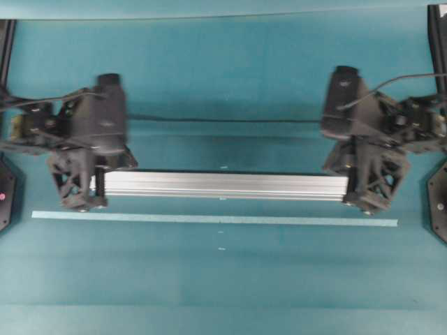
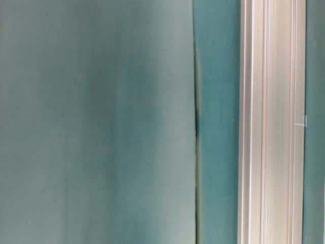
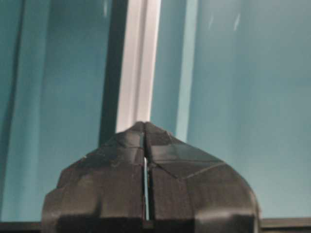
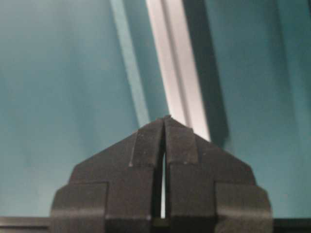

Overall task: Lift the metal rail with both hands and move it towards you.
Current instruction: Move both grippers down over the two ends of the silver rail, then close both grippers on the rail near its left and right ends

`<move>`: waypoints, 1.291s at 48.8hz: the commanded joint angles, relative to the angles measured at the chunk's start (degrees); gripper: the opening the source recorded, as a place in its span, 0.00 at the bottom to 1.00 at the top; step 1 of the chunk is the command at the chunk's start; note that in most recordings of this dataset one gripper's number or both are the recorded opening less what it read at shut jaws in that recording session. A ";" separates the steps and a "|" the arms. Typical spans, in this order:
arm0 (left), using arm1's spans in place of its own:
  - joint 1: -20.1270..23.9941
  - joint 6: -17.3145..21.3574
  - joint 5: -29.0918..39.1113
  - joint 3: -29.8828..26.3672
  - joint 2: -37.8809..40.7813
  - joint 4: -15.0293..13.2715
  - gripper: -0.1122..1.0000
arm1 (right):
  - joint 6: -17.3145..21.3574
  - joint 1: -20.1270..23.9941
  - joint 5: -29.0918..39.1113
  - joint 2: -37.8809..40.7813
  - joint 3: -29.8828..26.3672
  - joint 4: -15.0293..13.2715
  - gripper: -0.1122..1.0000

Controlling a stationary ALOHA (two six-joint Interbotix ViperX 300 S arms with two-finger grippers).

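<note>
The metal rail (image 1: pixel 223 185) is a long grooved silver bar lying left to right across the teal table. My left gripper (image 1: pixel 94 192) is shut in the air above its left end and my right gripper (image 1: pixel 356 192) is shut in the air above its right end. In the left wrist view the black fingers (image 3: pixel 121 150) are pressed together and the rail (image 3: pixel 138 58) runs away from them with a dark shadow beside it. The right wrist view shows the same: closed gripper (image 4: pixel 165 121), rail (image 4: pixel 177 63), shadow alongside. The rail (image 2: pixel 271 127) also fills the right of the table-level view.
A thin pale tape strip (image 1: pixel 209 218) lies parallel to the rail just in front of it, also seen in both wrist views (image 3: pixel 187 63) (image 4: pixel 129 63). A dark thin line (image 1: pixel 209 119) runs behind the rail. Black arm bases (image 1: pixel 438 202) stand at both table edges.
</note>
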 commanded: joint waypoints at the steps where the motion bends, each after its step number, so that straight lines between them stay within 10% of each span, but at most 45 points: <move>1: 0.26 0.35 2.90 -3.52 2.02 0.35 0.06 | -1.05 -0.09 1.93 3.43 -2.81 -0.97 0.11; 30: 0.26 5.80 3.87 -5.62 7.21 0.44 0.06 | -7.73 0.00 5.01 11.34 -5.71 -1.05 0.14; 40: 0.35 6.77 3.08 -4.75 7.03 0.44 0.12 | -7.91 0.18 3.34 11.07 -5.36 -0.97 0.34; 53: 0.09 7.12 2.55 -2.46 6.86 0.44 0.67 | -10.81 1.67 1.05 10.72 -2.20 -2.29 0.96; 63: 0.26 7.03 -1.32 0.35 6.86 0.44 0.98 | -11.16 1.76 -2.02 10.28 -1.32 -2.81 0.99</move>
